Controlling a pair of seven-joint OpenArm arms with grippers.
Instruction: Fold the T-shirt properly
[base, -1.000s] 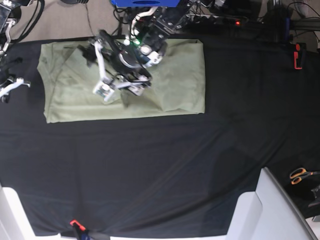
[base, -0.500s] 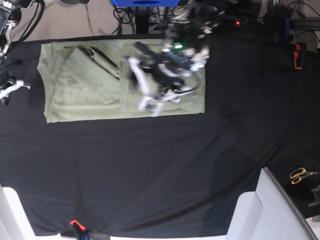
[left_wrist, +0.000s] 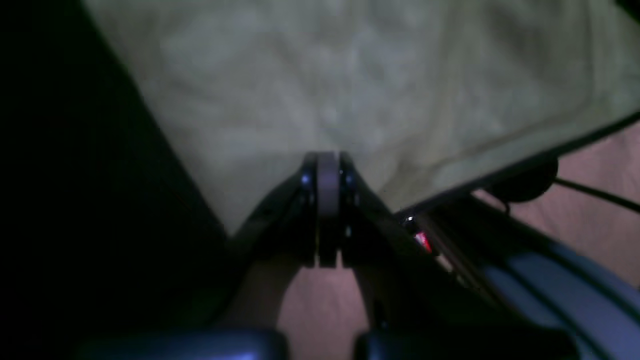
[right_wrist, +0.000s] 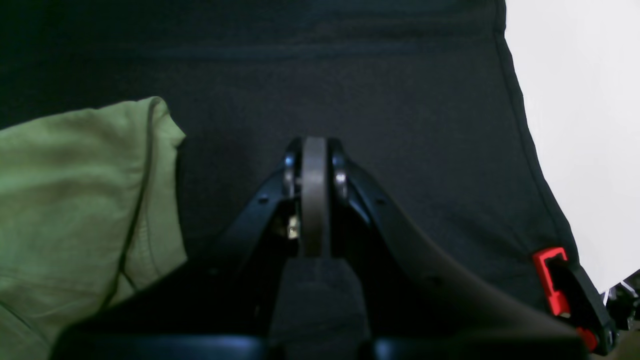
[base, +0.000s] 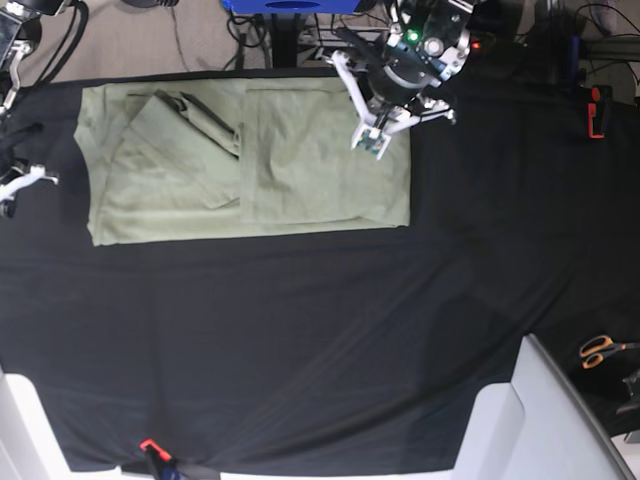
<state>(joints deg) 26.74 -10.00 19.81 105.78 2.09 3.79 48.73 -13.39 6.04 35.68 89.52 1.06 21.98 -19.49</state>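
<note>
Your left pincer (base: 374, 143) clenched, empty, above T-shirt (base: 250, 165) right end. Right pincer (right_wrist: 314, 150) clenched, empty, off shirt's left edge, mostly cut off in base view. T-shirt part-folded on counter (base: 320, 340); left wrist view blurred.

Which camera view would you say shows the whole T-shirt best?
The base view: the T-shirt lies entirely in frame, partly folded. The left wrist view shows only blurred fabric near one corner; the right wrist view shows one edge.

The T-shirt (base: 250, 165) lies folded on the table cloth (base: 300, 330) at upper left of the base view. The left gripper (base: 375, 143) hangs over its upper right corner; scissors (base: 603, 350) lie at lower right.
</note>
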